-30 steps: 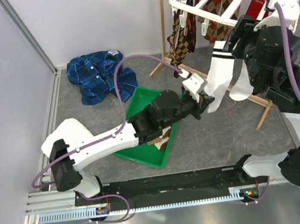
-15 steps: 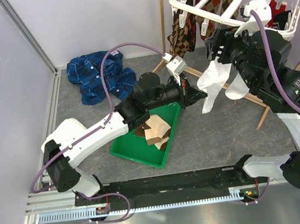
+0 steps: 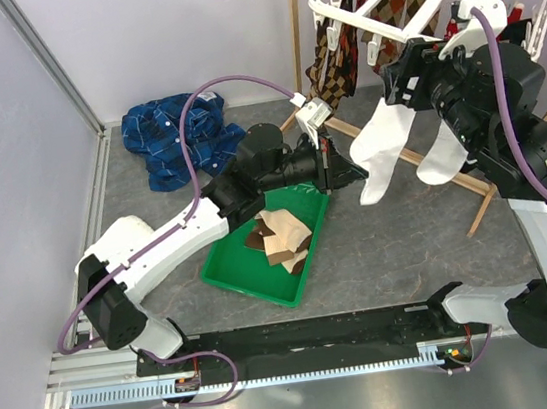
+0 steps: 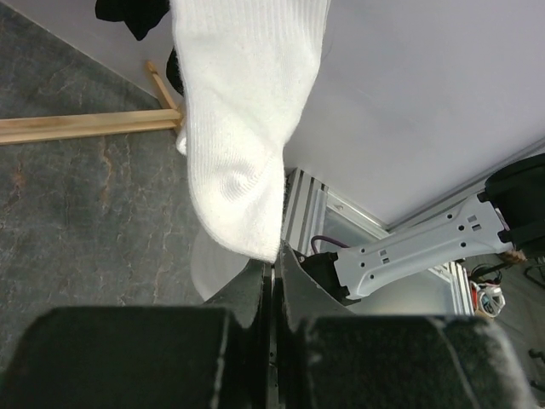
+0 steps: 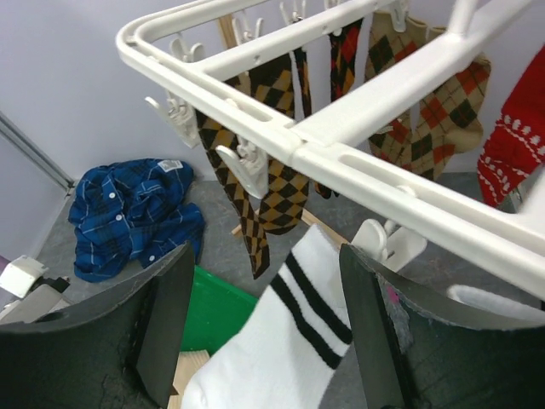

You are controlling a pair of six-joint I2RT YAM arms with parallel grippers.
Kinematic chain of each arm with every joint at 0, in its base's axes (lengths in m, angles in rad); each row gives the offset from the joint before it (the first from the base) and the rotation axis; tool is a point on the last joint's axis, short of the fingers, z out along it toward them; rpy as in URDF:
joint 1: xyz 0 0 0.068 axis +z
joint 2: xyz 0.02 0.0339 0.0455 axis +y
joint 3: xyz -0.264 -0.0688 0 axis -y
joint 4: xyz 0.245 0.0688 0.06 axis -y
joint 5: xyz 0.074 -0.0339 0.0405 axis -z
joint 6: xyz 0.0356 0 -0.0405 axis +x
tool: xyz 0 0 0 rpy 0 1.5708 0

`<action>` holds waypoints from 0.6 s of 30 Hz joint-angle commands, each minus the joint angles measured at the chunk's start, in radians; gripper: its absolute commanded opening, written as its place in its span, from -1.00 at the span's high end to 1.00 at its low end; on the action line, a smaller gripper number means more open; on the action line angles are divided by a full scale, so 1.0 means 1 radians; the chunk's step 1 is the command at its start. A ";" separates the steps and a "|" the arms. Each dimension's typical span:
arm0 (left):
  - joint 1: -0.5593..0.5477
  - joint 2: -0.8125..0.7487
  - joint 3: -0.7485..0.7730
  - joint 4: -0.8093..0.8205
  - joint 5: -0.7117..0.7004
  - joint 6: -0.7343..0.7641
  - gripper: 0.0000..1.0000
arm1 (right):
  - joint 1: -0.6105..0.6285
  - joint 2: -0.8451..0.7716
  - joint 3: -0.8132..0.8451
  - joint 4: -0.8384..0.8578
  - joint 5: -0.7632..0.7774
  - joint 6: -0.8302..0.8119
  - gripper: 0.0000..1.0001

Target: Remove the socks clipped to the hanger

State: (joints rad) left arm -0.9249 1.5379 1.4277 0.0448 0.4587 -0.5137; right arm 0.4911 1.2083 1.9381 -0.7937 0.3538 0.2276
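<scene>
From above, the left claw [image 3: 353, 173] is clenched on the very tip of the toe of the white striped sock [image 3: 387, 144]. The sock slants down from the hanger [image 3: 344, 11] over the table's far right corner. The right claw [image 3: 406, 79] is up at the hanger beside that sock's cuff, but its spread cannot be judged from here. A second white sock [image 3: 443, 154] hangs straight just to the right. Brown argyle socks [image 3: 328, 68] are clipped along the hanger's left side. Near the middle of the table [image 3: 400, 248] a green tray [image 3: 253, 280] holds a loose heap of tan-and-brown socks [image 3: 280, 236]. A blue plaid shirt [image 3: 179, 136] lies toward the far left corner.

The left wrist view shows the two fingers pressed flat together, with the toe's tip meeting the line where they close. A wooden foot of the stand [image 4: 85, 128] lies on the table behind the sock.

The right wrist view shows the claw released, fingers spread wide and gripping nothing. The black-striped cuff sits between them under a white clip [image 5: 379, 239]. A red patterned sock [image 5: 515, 145] hangs at the right edge.
</scene>
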 commanded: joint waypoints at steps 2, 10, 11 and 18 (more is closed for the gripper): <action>0.027 0.005 0.057 -0.029 0.067 -0.049 0.96 | -0.072 -0.033 -0.017 -0.019 -0.022 0.015 -0.53; 0.047 0.014 0.079 -0.039 0.092 -0.065 0.96 | -0.177 -0.041 -0.028 -0.019 -0.139 0.049 -0.54; 0.049 0.014 0.080 -0.039 0.092 -0.065 0.96 | -0.180 -0.046 -0.028 -0.016 -0.145 0.056 -0.55; 0.060 0.024 0.096 -0.039 0.126 -0.086 0.96 | -0.224 -0.055 -0.089 0.042 -0.170 0.111 -0.55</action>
State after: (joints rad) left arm -0.8761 1.5467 1.4723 -0.0063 0.5350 -0.5552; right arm 0.2966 1.1744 1.8912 -0.8116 0.2176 0.2863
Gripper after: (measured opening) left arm 0.030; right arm 0.776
